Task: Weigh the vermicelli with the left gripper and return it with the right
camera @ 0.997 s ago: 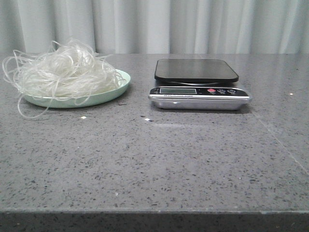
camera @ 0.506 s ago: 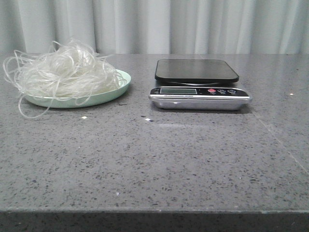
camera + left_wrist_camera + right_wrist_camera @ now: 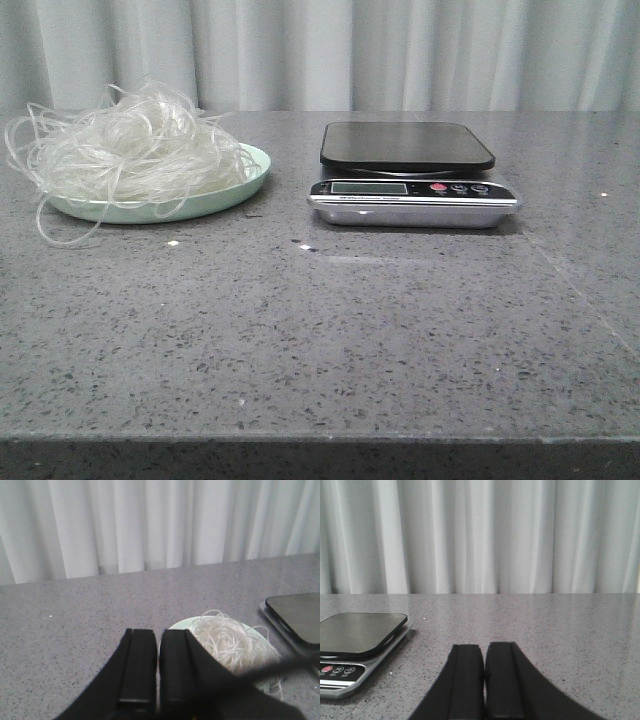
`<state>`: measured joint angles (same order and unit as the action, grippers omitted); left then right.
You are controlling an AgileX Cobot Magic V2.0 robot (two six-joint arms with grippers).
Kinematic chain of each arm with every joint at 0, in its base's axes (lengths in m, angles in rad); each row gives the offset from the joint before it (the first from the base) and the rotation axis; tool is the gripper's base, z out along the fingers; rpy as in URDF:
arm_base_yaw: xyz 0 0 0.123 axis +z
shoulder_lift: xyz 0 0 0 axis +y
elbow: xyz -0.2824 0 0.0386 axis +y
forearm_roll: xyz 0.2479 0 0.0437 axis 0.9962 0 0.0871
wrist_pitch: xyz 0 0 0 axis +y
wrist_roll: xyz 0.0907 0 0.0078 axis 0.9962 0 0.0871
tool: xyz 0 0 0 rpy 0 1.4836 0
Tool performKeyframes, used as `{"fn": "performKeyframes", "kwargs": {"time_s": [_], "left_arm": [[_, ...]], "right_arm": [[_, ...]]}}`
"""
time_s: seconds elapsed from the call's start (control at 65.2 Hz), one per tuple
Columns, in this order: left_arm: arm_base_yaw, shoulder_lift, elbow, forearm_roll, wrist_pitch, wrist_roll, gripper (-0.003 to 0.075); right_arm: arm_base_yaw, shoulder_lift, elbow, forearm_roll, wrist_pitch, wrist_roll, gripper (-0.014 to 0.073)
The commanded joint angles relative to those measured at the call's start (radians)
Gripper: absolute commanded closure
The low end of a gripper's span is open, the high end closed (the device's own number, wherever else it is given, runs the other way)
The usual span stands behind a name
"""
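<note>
**Vermicelli not yet picked up: left arm has the first move**

You are at the opening step. The vermicelli (image 3: 130, 150) sits heaped on the mint-green plate (image 3: 245, 185) at the far left of the table (image 3: 320, 330), with loose strands trailing over the rim onto the stone. The scale (image 3: 410, 175) stands just to its right, its black platform bare.

Your left gripper (image 3: 156, 700) hangs back above the table with the plate ahead of it, fingers pressed together and holding nothing. Your right gripper (image 3: 484, 700) is likewise closed and empty, with the scale off to its left.

Next, spread the left fingers, come down over the middle of the nest and close on a thick bunch. Expect trailing strands to drag when you carry it across.
</note>
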<state>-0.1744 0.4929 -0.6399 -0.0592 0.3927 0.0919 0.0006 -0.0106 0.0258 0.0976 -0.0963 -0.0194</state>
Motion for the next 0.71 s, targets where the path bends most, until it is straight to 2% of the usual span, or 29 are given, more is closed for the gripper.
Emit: {"fn": "performKeyframes", "kwargs": {"time_s": [0.0,0.123,0.199,0.261,0.445,0.69], "left_arm": [[-0.024,0.04,-0.048,0.006,-0.071,-0.008,0.0389],[-0.053,0.099,-0.077,0.006,-0.067,-0.008,0.0155],[-0.075,0.159,-0.109,0.006,-0.057,-0.008,0.0065],[-0.097,0.22,-0.151,0.004,-0.026,-0.008,0.0047],[-0.125,0.447,-0.333,-0.002,0.103,-0.008,0.0048],[-0.182,0.729,-0.527,-0.002,0.208,-0.008,0.0048]], "right_arm": [[-0.007,-0.016,-0.006,0.005,-0.086,-0.006,0.0407],[-0.007,-0.016,-0.006,0.005,-0.086,-0.006,0.0407],[-0.007,-0.016,-0.006,0.005,-0.086,-0.006,0.0407],[-0.007,-0.016,-0.006,0.005,-0.086,-0.006,0.0407],[-0.007,-0.016,-0.006,0.005,-0.086,-0.006,0.0407],[-0.007,-0.016,-0.006,0.005,-0.086,-0.006,0.0407]]}}
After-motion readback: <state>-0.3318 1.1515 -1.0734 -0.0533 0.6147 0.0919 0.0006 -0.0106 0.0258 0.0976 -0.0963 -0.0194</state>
